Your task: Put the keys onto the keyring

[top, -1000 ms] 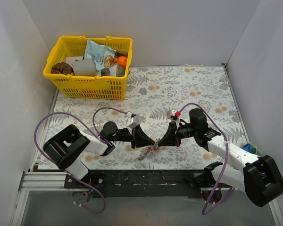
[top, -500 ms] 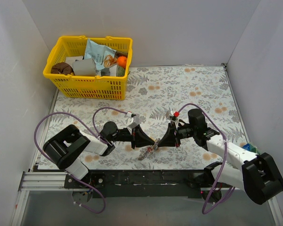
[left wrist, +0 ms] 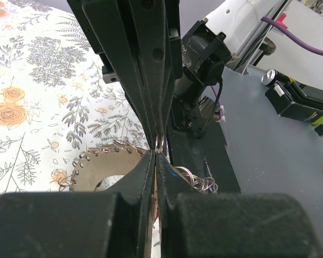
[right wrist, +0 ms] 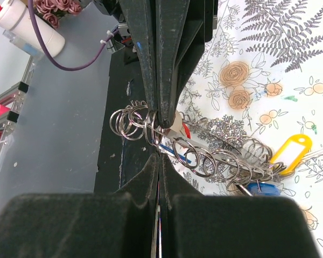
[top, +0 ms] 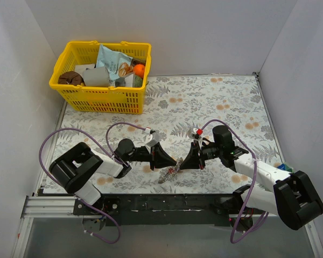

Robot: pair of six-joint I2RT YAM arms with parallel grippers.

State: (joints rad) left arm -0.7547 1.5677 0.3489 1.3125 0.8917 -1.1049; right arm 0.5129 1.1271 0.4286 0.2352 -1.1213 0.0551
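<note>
My left fingers (left wrist: 145, 80) pinch the stiff scalloped silver keyring (left wrist: 105, 169) by its rim, while my right fingers (right wrist: 167, 54) clamp the light, likely slippery wire-ring chain (right wrist: 204, 158) carrying blue-capped metal keys (right wrist: 261, 188).

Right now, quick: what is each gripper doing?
Left gripper: closed, pinching a thin wire ring.
Right gripper: closed on the chain of split rings.

Black-and-white arms (top: 105, 164), purple cables (left wrist: 299, 38), black fingers (left wrist: 134, 64).
</note>
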